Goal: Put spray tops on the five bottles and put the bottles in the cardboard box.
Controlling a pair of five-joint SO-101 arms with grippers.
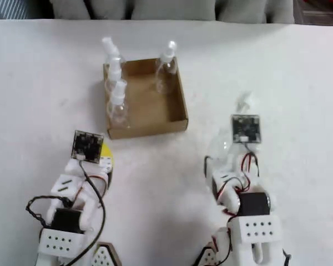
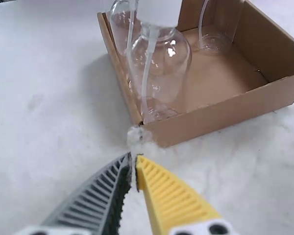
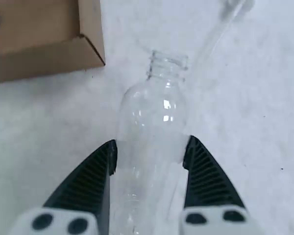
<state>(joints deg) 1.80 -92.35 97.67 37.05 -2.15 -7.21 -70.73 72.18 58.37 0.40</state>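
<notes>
The cardboard box stands at mid-table and holds several clear bottles with white spray tops, such as one at its left wall and one at the far right corner. My left gripper is shut with nothing in it, just short of the box's near corner, where a capped bottle stands. My right gripper is shut on an uncapped clear bottle, which lies on the table with its neck pointing away. A loose spray top with its tube lies just past the neck.
The white table stretches wide around the box. The right arm's bottle and the loose spray top lie right of the box. A small white scrap sits at the box's near corner.
</notes>
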